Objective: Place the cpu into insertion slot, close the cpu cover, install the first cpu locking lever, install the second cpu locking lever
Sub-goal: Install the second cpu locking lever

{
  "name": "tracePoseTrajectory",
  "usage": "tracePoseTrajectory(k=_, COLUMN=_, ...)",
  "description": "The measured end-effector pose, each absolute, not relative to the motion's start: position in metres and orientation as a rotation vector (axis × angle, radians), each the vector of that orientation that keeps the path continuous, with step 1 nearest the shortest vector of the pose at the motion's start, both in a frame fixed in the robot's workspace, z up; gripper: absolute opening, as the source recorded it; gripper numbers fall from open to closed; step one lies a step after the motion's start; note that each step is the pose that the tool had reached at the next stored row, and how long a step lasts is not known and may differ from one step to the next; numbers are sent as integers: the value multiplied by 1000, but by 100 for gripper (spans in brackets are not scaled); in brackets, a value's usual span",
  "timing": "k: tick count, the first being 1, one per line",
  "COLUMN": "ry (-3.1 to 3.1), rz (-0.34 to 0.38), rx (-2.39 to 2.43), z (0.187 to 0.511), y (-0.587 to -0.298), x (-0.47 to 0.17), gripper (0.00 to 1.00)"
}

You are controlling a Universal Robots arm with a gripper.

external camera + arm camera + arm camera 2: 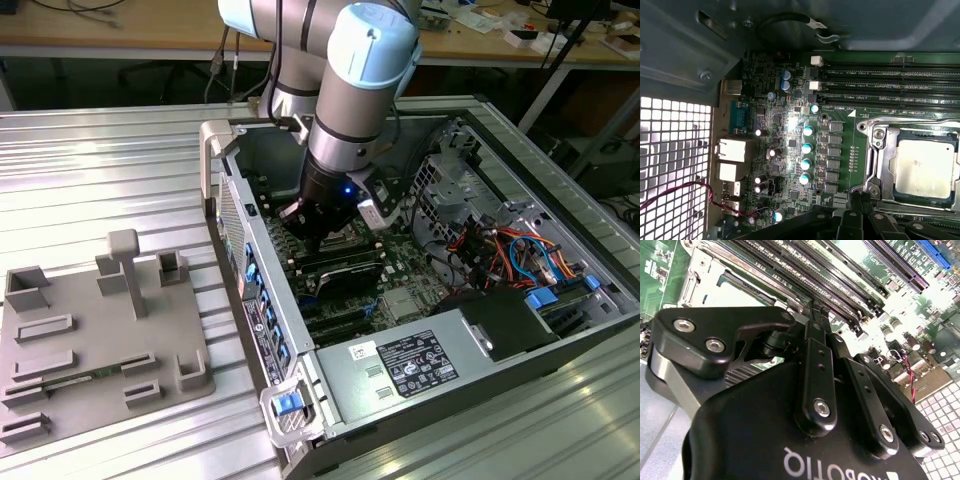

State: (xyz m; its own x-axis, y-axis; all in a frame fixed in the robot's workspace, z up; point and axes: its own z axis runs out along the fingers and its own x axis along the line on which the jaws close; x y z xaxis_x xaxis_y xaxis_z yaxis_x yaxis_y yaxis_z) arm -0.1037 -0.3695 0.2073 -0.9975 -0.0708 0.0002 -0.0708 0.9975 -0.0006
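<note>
The cpu (924, 169) lies flat in the slot (896, 150), its pale metal top facing up and square with the dark rim, so it looks seated. The cover (884, 165) shows as a silvery frame along the chip's edge. It seems to lie down over the socket, but I cannot tell whether it is fully closed or locked.

The gripper (860, 210) hangs just beside the socket's near corner in the first wrist view, close above the board. In the second wrist view the gripper (812, 315) has its fingers (816, 347) pressed together into one narrow tip, and nothing shows between them. A closed tip suits pushing or hooking a thin part better than grasping one. My judgement is that the work is at the socket's edge, on the cover or a lever, and not on carrying the chip. Whether the tip touches anything is hidden by the gripper's own body.

Past the tip run the long memory slots (850, 270), lying alongside the socket. In the exterior view the gripper (318, 232) reaches straight down into the open case (400, 372), which keeps the arm clear of the case walls. A grey tray (100, 340) sits well apart, on the exterior view's left.
</note>
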Motion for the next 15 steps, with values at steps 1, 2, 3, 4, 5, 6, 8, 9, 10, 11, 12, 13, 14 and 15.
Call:
tracePoseTrajectory(k=1, ry=-3139, rz=0, rx=111, z=207, y=-369, x=-104, gripper=11)
tracePoseTrajectory(k=2, ry=-3139, rz=0, rx=111, z=207, y=-369, x=-104, gripper=11)
tracePoseTrajectory(k=3, ry=-3139, rz=0, rx=111, z=207, y=-369, x=-104, gripper=11)
tracePoseTrajectory(k=4, ry=-3139, rz=-1, rx=111, z=206, y=-369, x=-104, gripper=11)
tracePoseTrajectory(k=5, ry=-3139, rz=-1, rx=111, z=206, y=-369, x=-104, gripper=11)
tracePoseTrajectory(k=6, ry=-3139, rz=-1, rx=111, z=206, y=-369, x=-104, gripper=11)
tracePoseTrajectory(k=8, ry=-3139, rz=-1, rx=111, z=206, y=-368, x=-104, gripper=11)
tracePoseTrajectory(k=9, ry=-3139, rz=-1, rx=111, z=206, y=-368, x=-104, gripper=11)
tracePoseTrajectory(k=10, ry=-3139, rz=-1, rx=111, z=206, y=-368, x=-104, gripper=11)
tracePoseTrajectory(k=11, ry=-3139, rz=-1, rx=111, z=206, y=-368, x=-104, gripper=11)
tracePoseTrajectory(k=12, ry=-3139, rz=-1, rx=111, z=206, y=-368, x=-104, gripper=11)
tracePoseTrajectory(k=13, ry=-3139, rz=-1, rx=111, z=206, y=-368, x=-104, gripper=11)
tracePoseTrajectory(k=14, ry=-3139, rz=-1, rx=111, z=206, y=-368, x=-104, gripper=11)
tracePoseTrajectory(k=15, ry=-3139, rz=-1, rx=111, z=206, y=-368, x=-104, gripper=11)
